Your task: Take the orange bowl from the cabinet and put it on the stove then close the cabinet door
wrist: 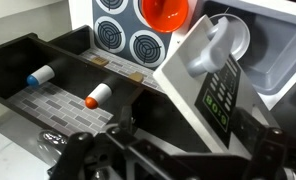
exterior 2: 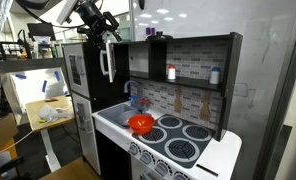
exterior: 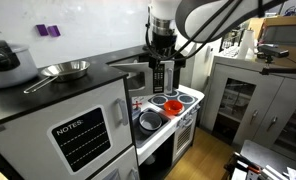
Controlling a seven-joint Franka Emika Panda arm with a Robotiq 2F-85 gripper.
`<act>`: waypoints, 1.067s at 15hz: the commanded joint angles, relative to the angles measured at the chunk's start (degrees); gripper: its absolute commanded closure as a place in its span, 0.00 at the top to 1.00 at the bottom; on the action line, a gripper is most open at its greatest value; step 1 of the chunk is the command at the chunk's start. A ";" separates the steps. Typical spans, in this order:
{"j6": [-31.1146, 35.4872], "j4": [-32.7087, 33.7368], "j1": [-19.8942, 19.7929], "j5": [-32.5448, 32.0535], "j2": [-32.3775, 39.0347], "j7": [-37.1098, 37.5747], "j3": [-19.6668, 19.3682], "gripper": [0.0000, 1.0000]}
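The orange bowl [exterior: 173,104] [exterior 2: 141,123] [wrist: 166,12] sits upright on a burner of the white stove [exterior: 191,96] [exterior 2: 183,131] [wrist: 113,35]. The cabinet [exterior 2: 138,60] is a dark compartment above the counter. Its white-framed cabinet door [exterior: 158,77] [exterior 2: 108,62] [wrist: 213,75] stands swung out, handle and green display showing in the wrist view. My gripper [exterior: 160,58] [exterior 2: 102,32] [wrist: 178,150] hovers at the door's upper edge, open wide. The door's edge lies between the dark fingers [wrist: 83,150]. Contact cannot be told.
A grey pan [exterior: 151,121] lies in the toy sink beside the stove. Small bottles [wrist: 98,95] [exterior 2: 171,72] stand on the brick-backed shelf. A steel frying pan [exterior: 66,70] rests on the unit marked NOTES [exterior: 83,140]. A grey glass-door cabinet [exterior: 243,100] stands nearby.
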 commanded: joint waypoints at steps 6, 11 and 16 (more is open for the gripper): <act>2.79 -0.43 -1.13 -9.69 1.86 6.85 1.22 1.00; 2.14 -0.77 -0.69 -14.62 1.09 12.07 1.54 1.00; 2.08 -1.46 -0.47 -19.00 0.19 17.41 2.13 1.00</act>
